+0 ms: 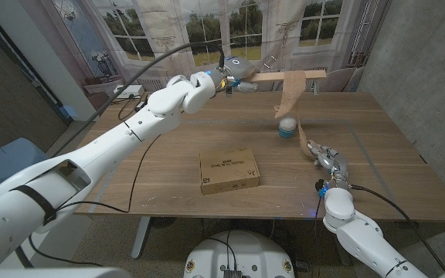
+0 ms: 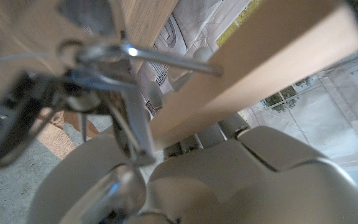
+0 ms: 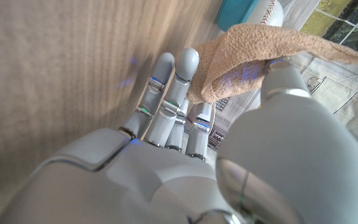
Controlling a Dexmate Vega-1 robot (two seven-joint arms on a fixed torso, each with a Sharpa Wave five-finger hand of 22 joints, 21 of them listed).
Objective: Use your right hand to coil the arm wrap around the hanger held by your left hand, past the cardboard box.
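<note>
Left hand (image 1: 236, 71) grips wooden hanger (image 1: 296, 76) aloft beyond cardboard box (image 1: 228, 170), bar lying crosswise. Arm wrap (image 1: 290, 99) trails from bar down to right hand (image 1: 327, 161), pinched there near table (image 1: 168, 139).

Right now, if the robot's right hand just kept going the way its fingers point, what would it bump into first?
Probably the small teal and white object on the table beyond the right hand, which holds the tan arm wrap. Depth is hard to judge, so it might slip past.

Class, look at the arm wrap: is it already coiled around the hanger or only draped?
Only draped: the arm wrap hangs from the hanger down to the right hand, which grips its end.
</note>
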